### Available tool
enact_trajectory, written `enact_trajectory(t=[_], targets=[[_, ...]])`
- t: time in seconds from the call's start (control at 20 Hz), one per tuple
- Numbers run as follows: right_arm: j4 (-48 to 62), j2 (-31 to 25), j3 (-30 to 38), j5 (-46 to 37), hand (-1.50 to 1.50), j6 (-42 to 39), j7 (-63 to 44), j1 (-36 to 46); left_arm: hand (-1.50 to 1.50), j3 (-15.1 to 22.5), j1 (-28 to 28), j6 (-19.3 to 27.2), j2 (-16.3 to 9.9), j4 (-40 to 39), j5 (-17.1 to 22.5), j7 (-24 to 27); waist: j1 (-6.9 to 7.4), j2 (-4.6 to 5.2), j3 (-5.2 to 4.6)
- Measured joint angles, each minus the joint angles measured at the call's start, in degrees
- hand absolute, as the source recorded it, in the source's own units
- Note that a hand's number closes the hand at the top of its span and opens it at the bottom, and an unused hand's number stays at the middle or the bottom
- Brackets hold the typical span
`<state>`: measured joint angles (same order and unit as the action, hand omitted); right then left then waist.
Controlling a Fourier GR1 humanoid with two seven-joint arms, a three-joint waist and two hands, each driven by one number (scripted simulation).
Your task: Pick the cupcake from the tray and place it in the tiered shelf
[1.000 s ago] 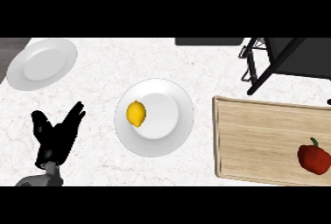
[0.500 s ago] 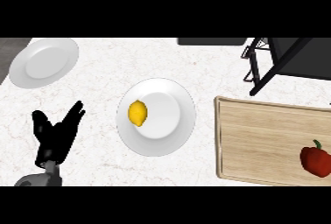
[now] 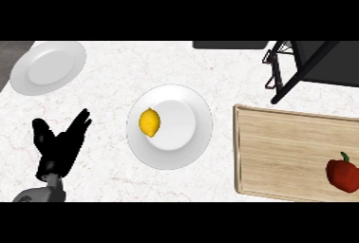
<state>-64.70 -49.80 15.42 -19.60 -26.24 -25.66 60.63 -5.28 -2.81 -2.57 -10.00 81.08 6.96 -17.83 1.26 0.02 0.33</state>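
Observation:
No cupcake shows in the head view. A wooden tray (image 3: 280, 156) lies at the right and carries a red bell pepper (image 3: 344, 174) near its right edge. The black tiered shelf (image 3: 308, 61) stands at the back right, cut off by the view's top. My left hand (image 3: 60, 144) rests open at the lower left, fingers up, on the white counter, well left of the tray. My right hand is out of sight.
A white plate (image 3: 184, 137) in the middle holds a yellow lemon (image 3: 149, 122). A second white plate (image 3: 48, 67) lies bare at the back left. A dark object (image 3: 230, 44) sits at the counter's back edge.
The whole scene has shifted slightly right in the view, as from a small head movement. The left hand stays where it was.

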Motion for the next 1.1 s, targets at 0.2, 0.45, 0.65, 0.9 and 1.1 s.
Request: enact_trajectory(t=[0.2,0.45,0.65,0.9,1.1], targets=[[7.61,0.27,-2.09,-3.96,1.5,3.01,6.13,1.98,0.0,0.41,-0.84,0.67,0.47,-0.45,-0.81,-0.29,0.22,0.11,0.04],[15.83,1.61,-3.86,-8.01,1.5,7.18,11.22,5.18,0.0,0.44,-0.86,0.9,0.66,-0.17,-1.17,-0.48,0.4,0.12,0.03],[21.78,1.83,-4.12,-10.26,1.5,10.06,15.52,6.68,0.0,0.55,-0.66,1.17,1.12,-0.2,-1.56,0.06,0.42,0.14,0.05],[28.43,2.34,-3.82,-12.05,1.5,13.6,21.26,8.98,0.0,0.52,-0.31,0.8,1.18,-0.44,-1.94,1.81,0.63,0.2,0.11],[32.1,2.9,-3.78,-12.88,1.5,14.33,23.97,10.81,0.0,0.31,-1.05,0.34,1.07,-1.33,-1.82,1.91,0.48,0.16,0.14]])
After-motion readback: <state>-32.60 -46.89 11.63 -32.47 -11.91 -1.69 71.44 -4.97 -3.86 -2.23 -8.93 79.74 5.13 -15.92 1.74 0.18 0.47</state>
